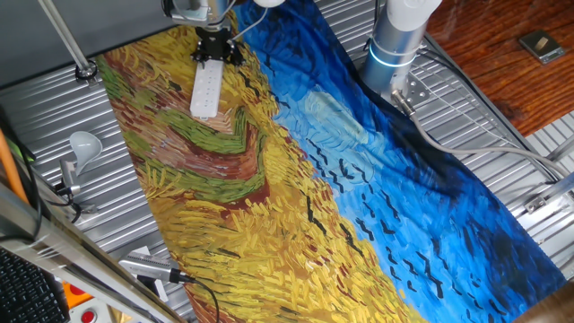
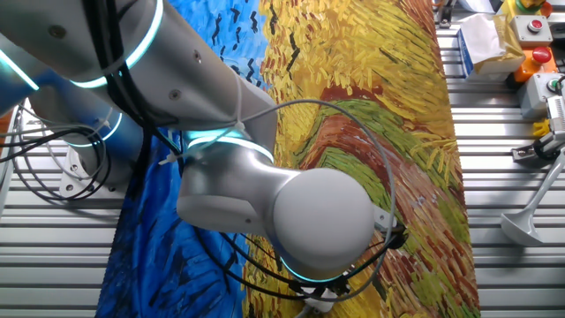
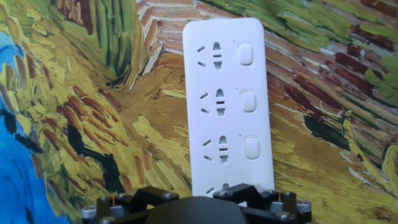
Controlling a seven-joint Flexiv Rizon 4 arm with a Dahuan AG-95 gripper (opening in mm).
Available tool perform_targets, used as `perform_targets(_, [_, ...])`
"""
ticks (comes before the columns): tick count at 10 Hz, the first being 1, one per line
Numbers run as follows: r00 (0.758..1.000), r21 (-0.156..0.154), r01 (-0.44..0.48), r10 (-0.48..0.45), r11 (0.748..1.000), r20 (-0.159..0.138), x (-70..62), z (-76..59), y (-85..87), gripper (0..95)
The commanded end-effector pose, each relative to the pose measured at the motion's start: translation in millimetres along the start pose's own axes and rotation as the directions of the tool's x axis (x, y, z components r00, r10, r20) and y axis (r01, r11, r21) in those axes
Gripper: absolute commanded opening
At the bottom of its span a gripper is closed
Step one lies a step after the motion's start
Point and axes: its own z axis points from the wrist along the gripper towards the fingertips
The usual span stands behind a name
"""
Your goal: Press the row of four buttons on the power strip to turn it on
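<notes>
The white power strip (image 1: 205,91) lies on the yellow part of the painted cloth, near the top of one fixed view, left of centre. In the hand view the power strip (image 3: 224,106) runs lengthwise away from me. Three of the row of four buttons (image 3: 249,100) show along its right side, beside the sockets. The nearest end of the row is hidden under my hand. My gripper (image 1: 216,47) hangs over the strip's near end, and in the hand view the gripper (image 3: 193,202) shows only as a dark body at the bottom edge. Its fingertips are not visible. The arm hides the strip in the other fixed view.
The painted cloth (image 1: 359,179) covers a slatted metal table. A white ladle lies left of the cloth. The arm's base (image 1: 395,40) rises at the back right. Boxes with red buttons (image 2: 534,26) and a cable (image 1: 202,292) lie at the table edges.
</notes>
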Motion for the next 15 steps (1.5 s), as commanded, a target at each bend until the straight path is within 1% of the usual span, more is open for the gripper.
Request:
perform_targets(1, [1.000,0.003,0.005,-0.005,1.000,-0.003,0.4,0.7,1.3,95.0])
perform_targets(2, [1.000,0.003,0.005,-0.005,1.000,-0.003,0.4,0.7,1.3,95.0])
perform_targets(3, [1.000,0.007,0.007,-0.007,1.000,0.004,0.8,9.4,0.8,95.0])
perform_targets(7, [1.000,0.010,0.020,-0.020,1.000,0.003,1.4,15.0,1.4,95.0])
perform_targets(9, [1.000,0.015,0.020,-0.021,1.000,0.008,2.1,19.7,2.2,95.0])
perform_targets(10, [1.000,0.023,0.023,-0.023,0.999,0.011,1.8,22.1,1.8,95.0])
perform_targets(12, [0.999,0.023,0.030,-0.031,0.999,0.009,1.9,20.8,1.8,95.0])
perform_targets(14, [1.000,0.025,0.029,-0.029,0.999,-0.003,1.9,14.6,2.1,95.0])
perform_targets(15, [0.999,0.029,0.033,-0.032,0.999,-0.016,1.5,4.0,2.6,95.0])
